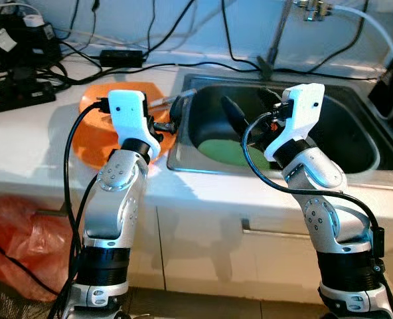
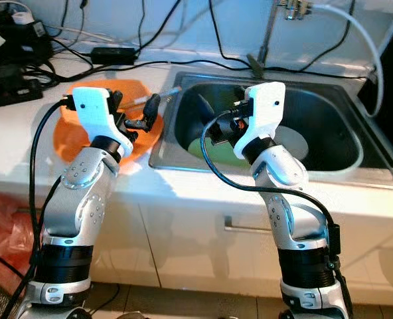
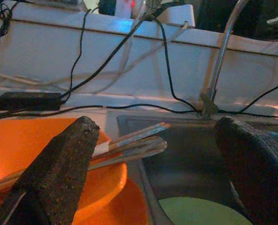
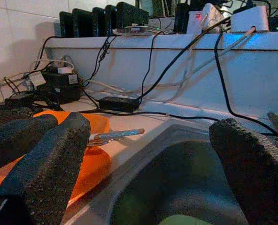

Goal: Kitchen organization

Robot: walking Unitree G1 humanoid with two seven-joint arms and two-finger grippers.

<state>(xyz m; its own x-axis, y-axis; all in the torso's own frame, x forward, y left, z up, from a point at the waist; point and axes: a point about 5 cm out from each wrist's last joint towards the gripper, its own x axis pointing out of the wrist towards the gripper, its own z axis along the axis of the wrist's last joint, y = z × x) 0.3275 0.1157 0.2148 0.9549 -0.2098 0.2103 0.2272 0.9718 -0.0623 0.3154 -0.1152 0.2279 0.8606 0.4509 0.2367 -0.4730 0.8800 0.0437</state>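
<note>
You saw two silver jointed arms, black bands at forearm bases. White angular wrist housings. Black cable looped along each arm. Left hand (image 1: 172, 116), right hand (image 1: 249, 109): long black textured fingers (image 3: 59, 173).

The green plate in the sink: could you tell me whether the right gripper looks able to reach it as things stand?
Probably yes. The right gripper hangs open over the sink, and the green plate lies on the sink floor just below it, with nothing lying on its visible part.
</note>
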